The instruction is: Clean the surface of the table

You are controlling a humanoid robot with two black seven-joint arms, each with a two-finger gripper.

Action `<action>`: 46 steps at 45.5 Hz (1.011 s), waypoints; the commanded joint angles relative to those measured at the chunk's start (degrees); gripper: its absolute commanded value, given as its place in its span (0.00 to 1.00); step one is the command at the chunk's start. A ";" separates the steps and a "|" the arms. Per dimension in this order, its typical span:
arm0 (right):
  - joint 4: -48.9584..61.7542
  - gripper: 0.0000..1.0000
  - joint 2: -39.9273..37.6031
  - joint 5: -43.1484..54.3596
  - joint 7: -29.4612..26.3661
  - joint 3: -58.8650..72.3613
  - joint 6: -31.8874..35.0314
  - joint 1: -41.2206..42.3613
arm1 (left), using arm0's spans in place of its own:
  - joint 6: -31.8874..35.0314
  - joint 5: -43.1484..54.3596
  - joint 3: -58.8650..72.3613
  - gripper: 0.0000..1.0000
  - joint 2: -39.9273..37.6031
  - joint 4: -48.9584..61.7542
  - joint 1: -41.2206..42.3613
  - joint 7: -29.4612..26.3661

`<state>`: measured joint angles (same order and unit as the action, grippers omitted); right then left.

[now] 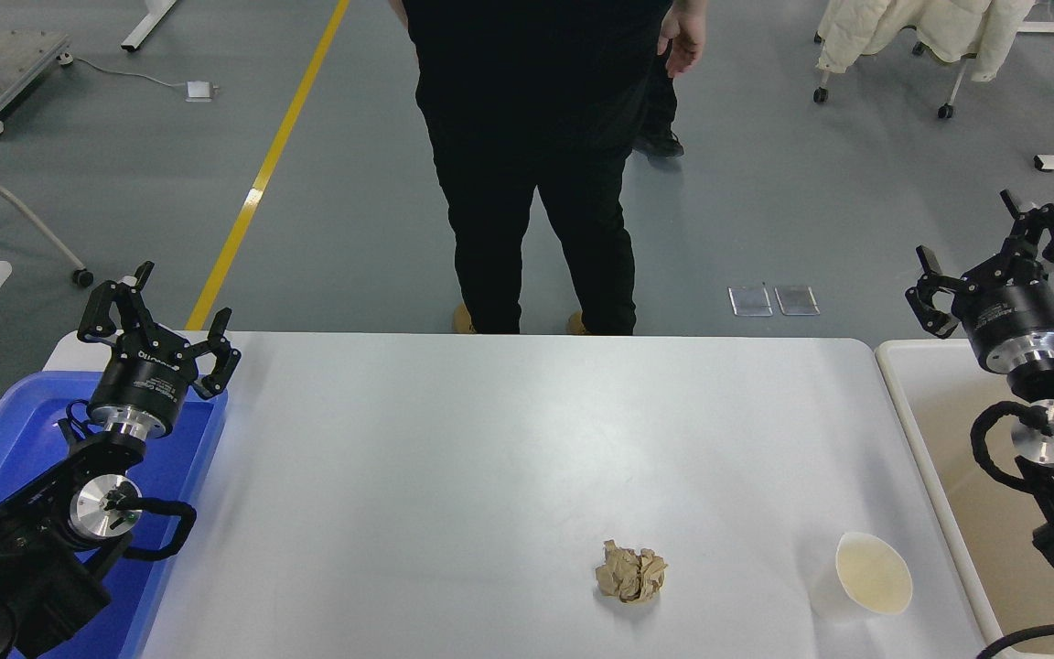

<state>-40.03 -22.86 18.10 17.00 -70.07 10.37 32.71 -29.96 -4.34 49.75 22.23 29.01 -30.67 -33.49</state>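
Filling the lower and middle part of the head view: the table surface [454, 458], a broad white rectangular top with rounded far corners, smooth, with a soft sheen and faint grey reflections across its middle. Lying toward the near edge, right of centre: a crumpled brown paper ball [630, 572], wrinkled and loosely balled, resting directly on the white top. Further right and near the same edge: a pale paper cup [867, 577], standing upright with the cream-coloured mouth turned up toward the camera, well apart from the paper ball.

Flanking the top on the left: a blue plastic tray [5, 439], with the left arm parked over it and the left gripper [161, 307] raised above the tray's far corner, fingers spread, pinching nothing. Flanking on the right, just beside the table edge: a beige bin [966, 476], with the right arm above it and the right gripper [994, 252] pointing away over the floor beyond, fingers likewise spread apart and empty.

Standing at the far side, close to the table's far edge: a person [536, 137] in black clothing, one hand [682, 37] hanging loose. Beyond, on the grey floor: a yellow line [266, 165] running diagonally, and two small metal plates [772, 300] set side by side.
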 commanded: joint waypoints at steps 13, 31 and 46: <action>0.12 0.99 -0.25 0.00 0.05 -0.07 0.00 -0.45 | 0.08 -0.06 0.00 1.00 0.00 0.00 0.00 0.00; 0.04 0.99 0.01 -0.08 -0.04 -0.07 0.00 -0.27 | 0.08 -0.06 0.00 1.00 0.00 0.00 0.00 0.00; 1.70 0.99 -0.08 0.00 -0.04 0.02 0.00 0.16 | 0.08 -0.06 0.00 1.00 0.00 0.00 0.00 0.00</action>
<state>-39.76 -22.83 18.10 17.00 -70.10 10.41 32.66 -29.89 -4.38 49.75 22.24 29.01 -30.67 -33.49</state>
